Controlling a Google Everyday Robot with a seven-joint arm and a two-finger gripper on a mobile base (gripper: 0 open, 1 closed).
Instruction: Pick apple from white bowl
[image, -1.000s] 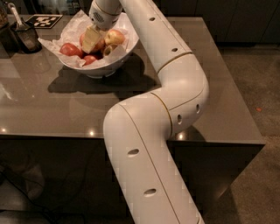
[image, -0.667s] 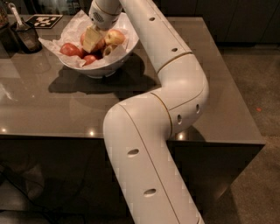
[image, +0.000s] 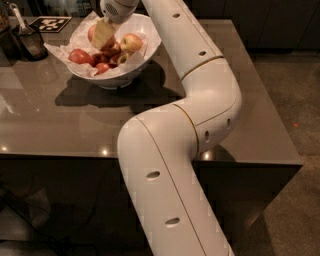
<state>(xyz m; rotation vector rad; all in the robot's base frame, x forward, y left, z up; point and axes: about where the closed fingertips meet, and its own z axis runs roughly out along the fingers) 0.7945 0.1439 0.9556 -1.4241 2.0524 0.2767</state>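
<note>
The apple (image: 91, 33) lies partly behind the tool (image: 104, 36), inside white bowl (image: 148, 31).

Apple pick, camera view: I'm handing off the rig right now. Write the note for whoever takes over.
Pincer: down inside the white bowl, over the back left of the fruit pile. Whether it has a grip cannot be seen.
Apple: in the bowl, right beside the pincer and partly hidden by it.
Also in the bowl: a yellower apple to the right and dark red apples in front.
The bowl stands on the table.
Done: the arm has reached the apple.
Left: confirm the grasp, then lift the apple clear of the bowl.
</note>
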